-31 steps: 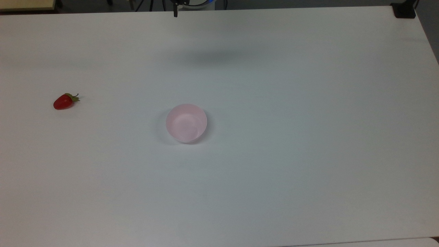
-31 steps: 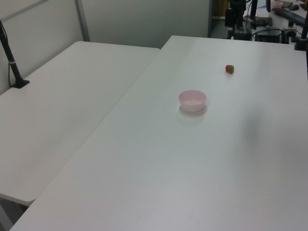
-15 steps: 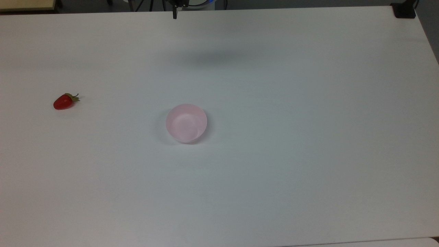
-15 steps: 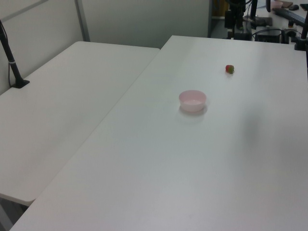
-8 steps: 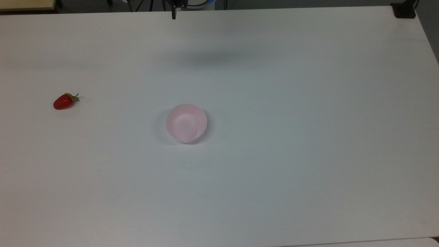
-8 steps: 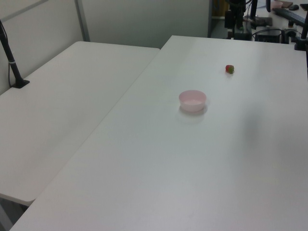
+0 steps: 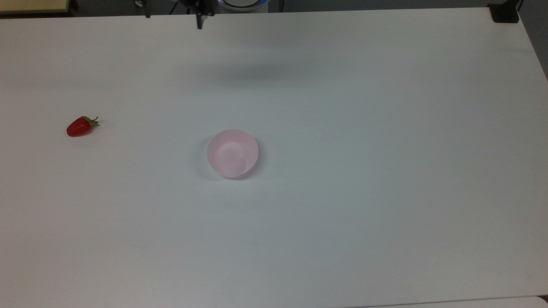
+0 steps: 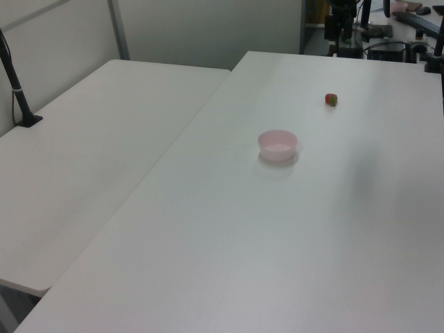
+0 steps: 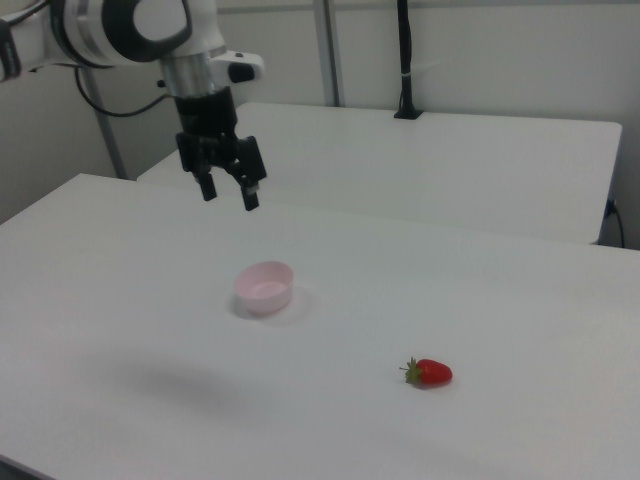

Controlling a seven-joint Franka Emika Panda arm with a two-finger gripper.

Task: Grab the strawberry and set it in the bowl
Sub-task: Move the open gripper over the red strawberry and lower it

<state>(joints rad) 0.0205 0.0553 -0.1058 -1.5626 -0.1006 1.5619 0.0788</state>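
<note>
We see the gripper raised, fingers spread, empty; the bowl lies off to the side of it, the strawberry well apart, toward the right view's right.

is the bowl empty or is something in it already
Empty. The bowl shows only its bare pink inside, and the strawberry lies apart on the table.

Black two-finger gripper hangs with fingers spread at the table's edge, away from the small pale pink bowl; glossy red strawberry lies well apart on the white table.
</note>
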